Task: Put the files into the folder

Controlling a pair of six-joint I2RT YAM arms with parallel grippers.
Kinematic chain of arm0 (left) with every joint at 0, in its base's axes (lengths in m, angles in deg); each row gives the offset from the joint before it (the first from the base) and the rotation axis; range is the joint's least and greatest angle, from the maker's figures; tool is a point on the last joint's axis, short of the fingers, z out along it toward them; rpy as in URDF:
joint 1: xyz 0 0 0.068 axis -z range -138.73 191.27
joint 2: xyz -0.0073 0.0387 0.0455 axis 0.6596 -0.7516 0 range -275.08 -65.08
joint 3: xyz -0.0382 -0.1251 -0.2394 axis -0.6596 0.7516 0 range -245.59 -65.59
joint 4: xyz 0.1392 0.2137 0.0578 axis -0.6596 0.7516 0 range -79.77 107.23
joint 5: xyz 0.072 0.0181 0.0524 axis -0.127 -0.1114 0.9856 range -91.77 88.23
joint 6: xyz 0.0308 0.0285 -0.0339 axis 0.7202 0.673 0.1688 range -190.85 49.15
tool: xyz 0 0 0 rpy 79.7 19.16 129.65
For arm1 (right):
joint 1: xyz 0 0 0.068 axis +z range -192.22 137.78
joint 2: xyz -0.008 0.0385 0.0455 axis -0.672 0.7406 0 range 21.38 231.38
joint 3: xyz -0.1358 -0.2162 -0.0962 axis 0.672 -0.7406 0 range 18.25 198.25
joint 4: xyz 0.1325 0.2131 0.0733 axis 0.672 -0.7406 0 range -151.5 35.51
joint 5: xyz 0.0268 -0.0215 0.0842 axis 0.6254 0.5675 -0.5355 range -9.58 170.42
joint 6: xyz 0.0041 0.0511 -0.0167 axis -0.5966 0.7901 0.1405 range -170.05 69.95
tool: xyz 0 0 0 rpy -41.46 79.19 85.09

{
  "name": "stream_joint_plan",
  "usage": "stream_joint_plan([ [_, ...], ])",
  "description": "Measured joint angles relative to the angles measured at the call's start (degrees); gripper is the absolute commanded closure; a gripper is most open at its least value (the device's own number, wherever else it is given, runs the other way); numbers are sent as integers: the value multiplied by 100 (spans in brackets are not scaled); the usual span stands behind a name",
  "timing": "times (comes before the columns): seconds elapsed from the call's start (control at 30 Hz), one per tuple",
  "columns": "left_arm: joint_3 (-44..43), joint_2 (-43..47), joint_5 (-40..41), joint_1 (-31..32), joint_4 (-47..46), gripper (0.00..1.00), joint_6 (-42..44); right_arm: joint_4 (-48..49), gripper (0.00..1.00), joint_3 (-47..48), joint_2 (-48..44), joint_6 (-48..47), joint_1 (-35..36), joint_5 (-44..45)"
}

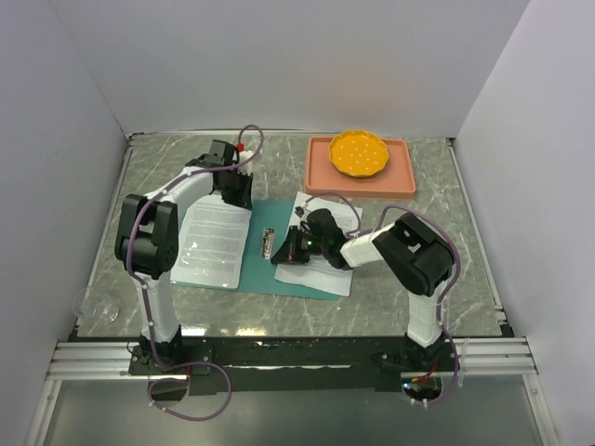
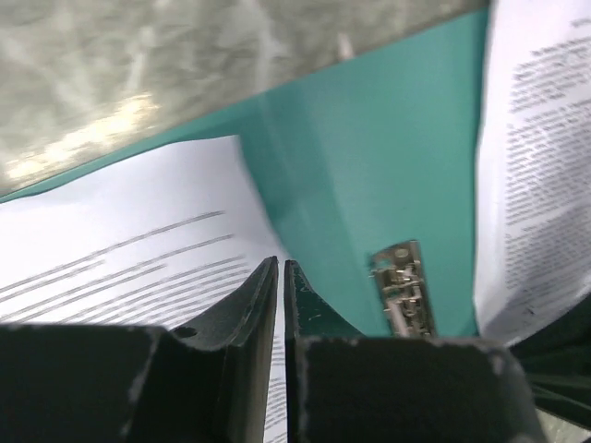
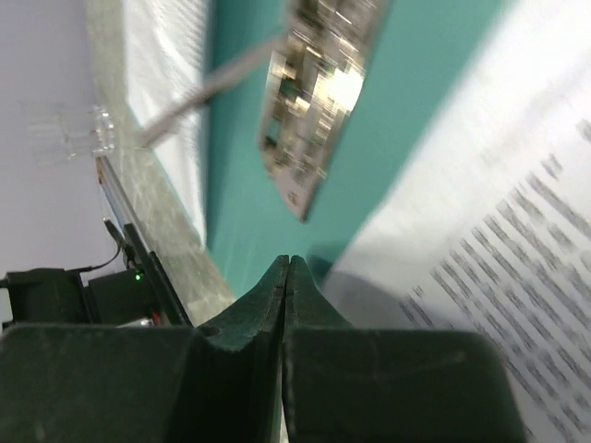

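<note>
The teal folder lies open on the table, its metal clip in the middle. One printed file sheet lies on its left half, another on its right half, overhanging the far edge. My left gripper is shut, tips at the far right corner of the left sheet. In its wrist view its tips are over that sheet's edge, beside the clip. My right gripper is shut. Its tips are low over the folder, between the clip and the right sheet.
A salmon-pink tray with a yellow plate stands at the back right. A clear plastic piece lies at the near left edge of the table. White walls close in the left, back and right.
</note>
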Motion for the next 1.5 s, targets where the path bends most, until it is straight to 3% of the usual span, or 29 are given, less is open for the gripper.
stream_joint_plan([
  [0.17, 70, 138, 37, -264, 15, 77, 9, 608, 100, 48, -11, -304, 201, 59],
  [0.5, 907, 675, 413, -555, -116, 72, 205, 824, 100, 981, 295, -581, 420, 229],
  [1.27, 2050, 933, 1058, -533, -793, 73, 1051, 505, 100, 1502, 675, -855, 146, 732],
  [1.47, 2072, 942, 1167, -529, -824, 73, 1250, 254, 87, 2039, 946, -918, -149, 717],
  [1.5, 2072, 942, 1191, -529, -826, 73, 1272, 223, 79, 2103, 986, -918, -173, 704],
])
